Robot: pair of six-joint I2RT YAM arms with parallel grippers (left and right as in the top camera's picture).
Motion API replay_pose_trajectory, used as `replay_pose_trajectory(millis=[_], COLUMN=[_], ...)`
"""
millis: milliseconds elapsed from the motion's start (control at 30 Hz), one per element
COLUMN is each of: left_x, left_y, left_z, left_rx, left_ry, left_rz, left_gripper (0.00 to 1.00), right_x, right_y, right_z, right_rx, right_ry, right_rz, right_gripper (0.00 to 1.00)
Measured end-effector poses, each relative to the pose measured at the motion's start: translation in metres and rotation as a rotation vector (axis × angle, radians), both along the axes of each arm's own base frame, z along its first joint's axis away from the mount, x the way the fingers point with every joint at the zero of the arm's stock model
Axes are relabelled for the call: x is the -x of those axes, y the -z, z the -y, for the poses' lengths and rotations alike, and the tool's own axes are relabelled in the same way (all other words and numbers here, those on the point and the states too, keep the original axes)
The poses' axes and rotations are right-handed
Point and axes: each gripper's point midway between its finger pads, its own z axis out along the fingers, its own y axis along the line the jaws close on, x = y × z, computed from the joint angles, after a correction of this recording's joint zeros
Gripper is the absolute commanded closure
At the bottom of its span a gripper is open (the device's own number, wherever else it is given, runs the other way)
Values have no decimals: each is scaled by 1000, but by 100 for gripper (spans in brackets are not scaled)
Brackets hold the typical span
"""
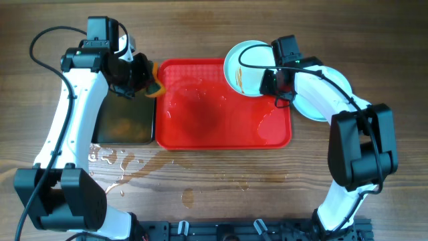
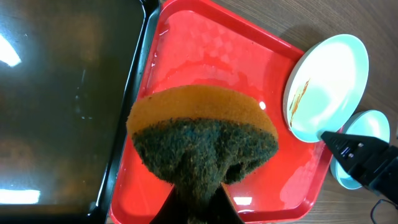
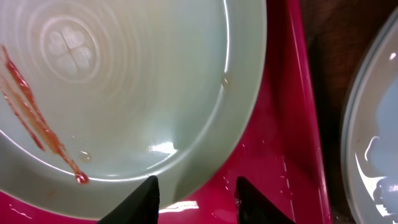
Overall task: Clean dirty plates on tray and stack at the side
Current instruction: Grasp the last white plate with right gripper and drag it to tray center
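A pale aqua plate point(image 1: 242, 65) with a thin orange-brown smear lies at the far right corner of the red tray point(image 1: 200, 114), overhanging its rim. It also shows in the left wrist view point(image 2: 333, 81) and the right wrist view point(image 3: 137, 93). My right gripper point(image 1: 271, 82) point(image 3: 198, 193) is open, one finger over the plate's edge and the other over the tray point(image 3: 280, 155). My left gripper point(image 1: 148, 79) point(image 2: 196, 202) is shut on an orange and dark green sponge point(image 2: 202, 134), held above the tray's left edge point(image 2: 186, 56). Another plate point(image 1: 328, 100) point(image 2: 368, 134) point(image 3: 373, 143) lies on the table right of the tray.
A black tray point(image 1: 124, 120) point(image 2: 62, 93) holding dark liquid sits left of the red tray. The red tray's floor is wet. Water puddles point(image 1: 114, 161) lie on the wooden table in front of the trays. My right arm crosses over the side plate.
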Motion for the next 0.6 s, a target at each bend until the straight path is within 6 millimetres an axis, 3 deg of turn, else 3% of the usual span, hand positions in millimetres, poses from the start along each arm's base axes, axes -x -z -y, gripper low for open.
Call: replay_pose_trajectory(millis=[167,367,433,600], left_x=[0,0,0,0], left_y=[0,0,0,0], left_z=[0,0,0,0], left_rx=[0,0,0,0], left_ry=[0,0,0,0], left_rz=[0,1,0,0], left_gripper=[96,96,96,96], right_x=[9,12,21,66], right_y=[18,20,21,21], right_z=[2,1,-3,-22], right_rx=[17,28,8,-71], right_ry=[-11,-65,-101,-188], right_rz=[-60,-89,-124,-293], right_gripper=[59,67,71,72])
